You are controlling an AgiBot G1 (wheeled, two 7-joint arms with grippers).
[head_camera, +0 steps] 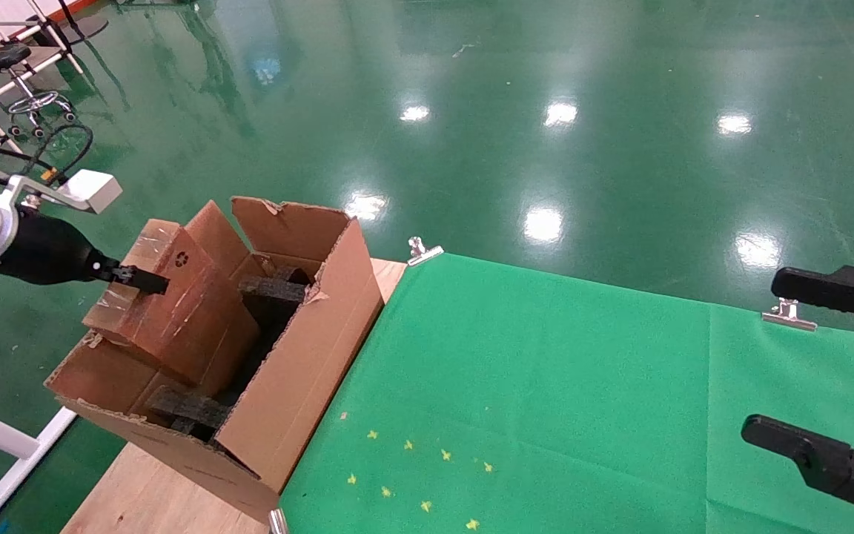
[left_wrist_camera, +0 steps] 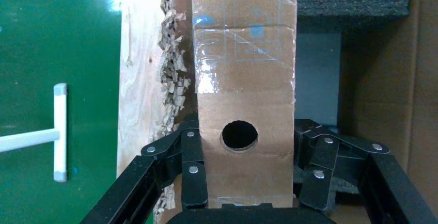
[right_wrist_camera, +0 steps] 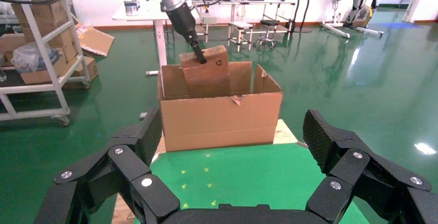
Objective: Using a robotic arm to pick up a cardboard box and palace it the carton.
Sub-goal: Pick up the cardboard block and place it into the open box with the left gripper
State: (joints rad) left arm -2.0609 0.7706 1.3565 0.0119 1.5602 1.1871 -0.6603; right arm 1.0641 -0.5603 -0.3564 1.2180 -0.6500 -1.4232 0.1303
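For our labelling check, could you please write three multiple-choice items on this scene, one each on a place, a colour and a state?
1. Where is the box?
A. flat on the green mat
B. held over the carton, its lower end inside
C. on the floor

2. What colour is the mat on the table?
A. green
B. blue
C. grey

3. What state is the right gripper in?
A. shut on the box
B. shut on a clip
C. open, holding nothing

Answers:
1 B: the head view shows the box tilted between the carton's flaps.
2 A: bright green cloth covers the table beside the carton.
3 C: the right wrist view shows its fingers spread apart over the mat, while the left gripper is shut on the box.
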